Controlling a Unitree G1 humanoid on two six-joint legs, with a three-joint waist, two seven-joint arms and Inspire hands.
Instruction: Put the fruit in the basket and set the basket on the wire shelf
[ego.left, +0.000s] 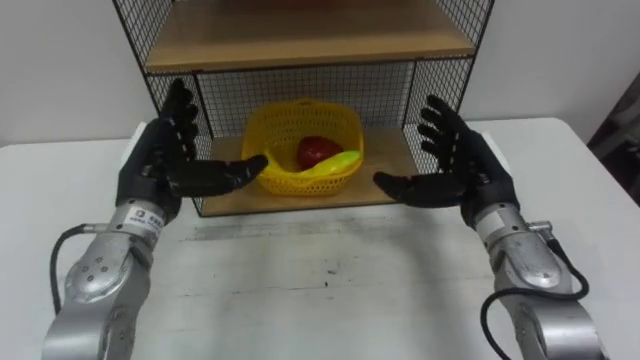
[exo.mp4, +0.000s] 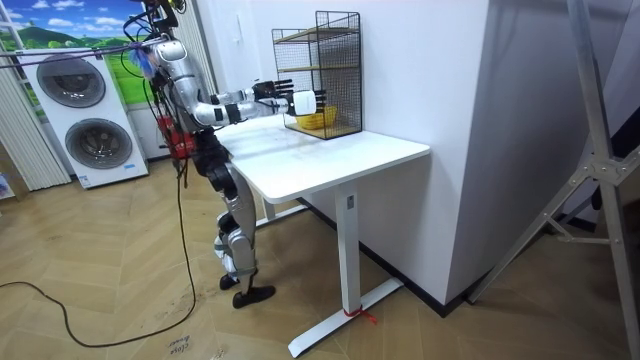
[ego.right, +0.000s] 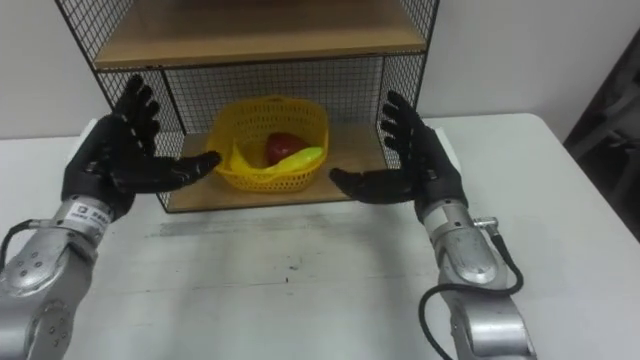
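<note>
Already shelved, hands empty

The yellow basket (ego.left: 300, 128), holding red fruit (ego.left: 316, 150) and a yellow-green piece (ego.left: 338, 164), sits at twelve o'clock on the wire shelf (ego.left: 300, 88). At nine the left hand (ego.left: 158, 165), at three the right hand (ego.left: 462, 165): fingers spread, holding nothing.

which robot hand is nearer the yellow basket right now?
Left, narrowly. The left robot hand is open left of the yellow basket, thumb tip at its rim. The right robot hand is open on the other side, thumb a little short of the rim.
</note>
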